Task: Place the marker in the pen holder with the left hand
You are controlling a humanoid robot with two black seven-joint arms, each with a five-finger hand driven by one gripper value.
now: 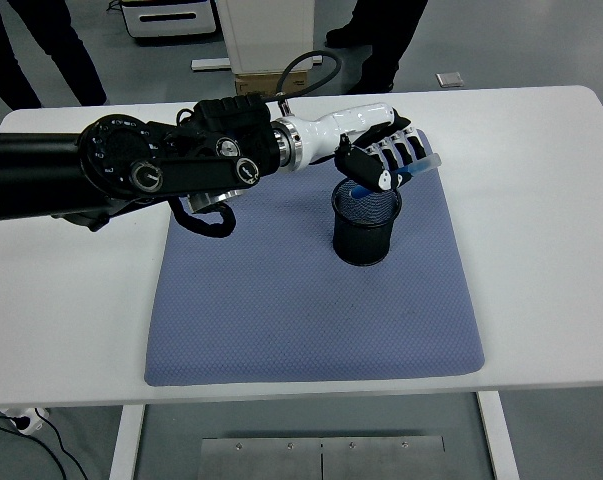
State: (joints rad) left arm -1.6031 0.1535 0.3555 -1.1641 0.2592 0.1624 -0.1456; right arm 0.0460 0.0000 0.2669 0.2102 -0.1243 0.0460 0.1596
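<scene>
1. The left hand (pixel 386 155) reaches in from the left over the white table (pixel 541 180) and hovers directly above the far rim of the pen holder (pixel 366 225).
2. Its fingers (pixel 406 150) are curled around the marker (pixel 413 170), with the thumb pressing in from the near side, so the hand holds the marker firmly.
3. The marker is blue with a pale, clear-looking end. Only a short stretch of it shows past the fingers, on each side of the hand.
4. Its long axis runs roughly left to right and tilts downward towards the left, where a blue part appears to dip just inside the holder's mouth. Whether that blue part touches the mesh wall cannot be told.
5. The pale end points right and slightly far, clear of the holder's rim.
6. The pen holder is a black mesh cup standing upright on the blue-grey mat (pixel 301 300), in the mat's right far quarter.
7. The mat lies flat in the middle of the table, with its near edge close to the table's near edge.
8. The black left arm (pixel 131 175) stretches across the far left part of the table, and a dark cable (pixel 306 70) loops up behind its wrist.
9. Legs of people (pixel 386 35) stand on the floor beyond the table's far edge.
</scene>
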